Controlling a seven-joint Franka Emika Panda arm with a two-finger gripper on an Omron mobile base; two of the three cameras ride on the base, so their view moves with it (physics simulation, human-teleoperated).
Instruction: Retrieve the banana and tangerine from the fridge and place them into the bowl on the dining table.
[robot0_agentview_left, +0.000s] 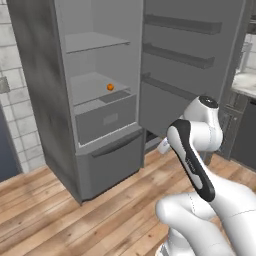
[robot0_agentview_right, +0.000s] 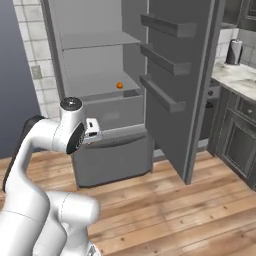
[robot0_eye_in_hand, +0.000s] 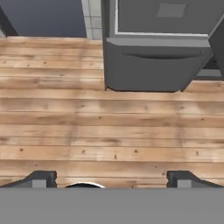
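Note:
The grey fridge (robot0_agentview_left: 40, 100) stands with its upper door (robot0_agentview_left: 185, 30) swung wide to the right. A tiny orange tangerine (robot0_agentview_left: 110, 87) lies on the lowest inner shelf above the drawer, also seen as the tangerine (robot0_agentview_right: 119, 85) from the right. My gripper (robot0_eye_in_hand: 113, 179) is open with nothing between its fingers, pointing down at the wood floor in front of the fridge's lower drawer (robot0_eye_in_hand: 148, 70). The hand (robot0_agentview_right: 92, 131) hangs low, well below and in front of the tangerine's shelf. The banana, the bowl and the dining table are out of view.
The open door (robot0_agentview_right: 175, 100) with its door shelves juts toward me on the right. Beyond it a marble wall counter (robot0_agentview_right: 235, 75) sits on dark cabinets (robot0_agentview_right: 240, 145). A tiled wall (robot0_agentview_left: 15, 100) is left of the fridge. Bare wood floor (robot0_eye_in_hand: 109, 131) lies ahead.

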